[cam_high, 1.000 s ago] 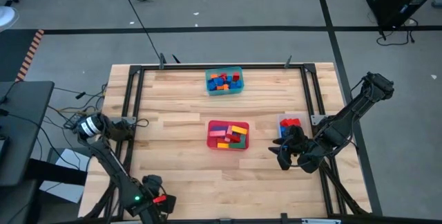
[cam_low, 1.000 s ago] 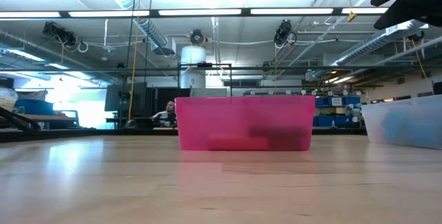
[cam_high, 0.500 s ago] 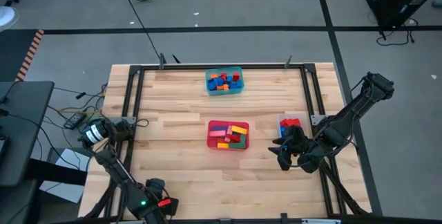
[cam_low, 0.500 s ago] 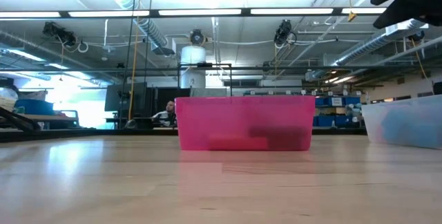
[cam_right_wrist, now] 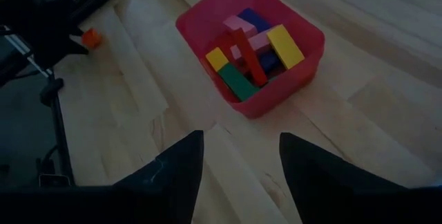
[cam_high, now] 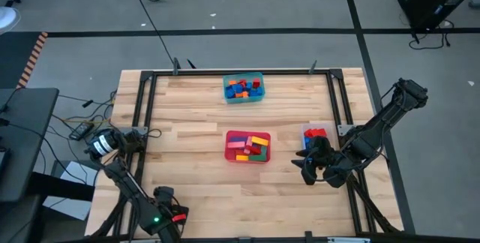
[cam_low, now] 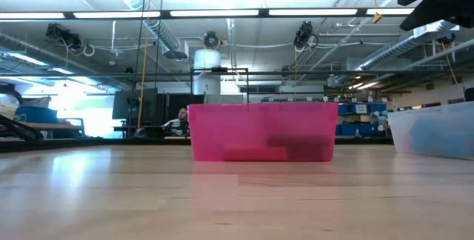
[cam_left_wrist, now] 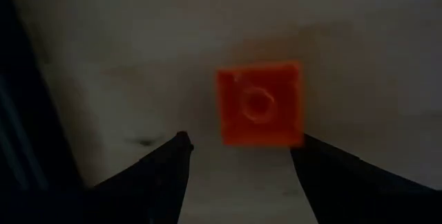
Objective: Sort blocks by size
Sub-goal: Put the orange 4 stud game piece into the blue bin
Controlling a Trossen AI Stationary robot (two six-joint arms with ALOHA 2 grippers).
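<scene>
At table's near-left corner, left gripper [cam_left_wrist: 238, 156] hangs over small orange block [cam_left_wrist: 260, 103] – fingers parted, holding nothing. Right gripper [cam_right_wrist: 238, 156] near clear tub [cam_high: 315, 136], fingers apart, empty – red tub [cam_right_wrist: 298, 61] holds longer blocks [cam_right_wrist: 250, 52]; teal tub [cam_high: 244, 97] small ones.

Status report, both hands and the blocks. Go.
Left hand open, low over one orange block on the table. Right hand open, empty, facing the red tub of blocks. Nothing in the way.

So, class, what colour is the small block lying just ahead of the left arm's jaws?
Orange. The small square block shows best in the left wrist view.
</scene>
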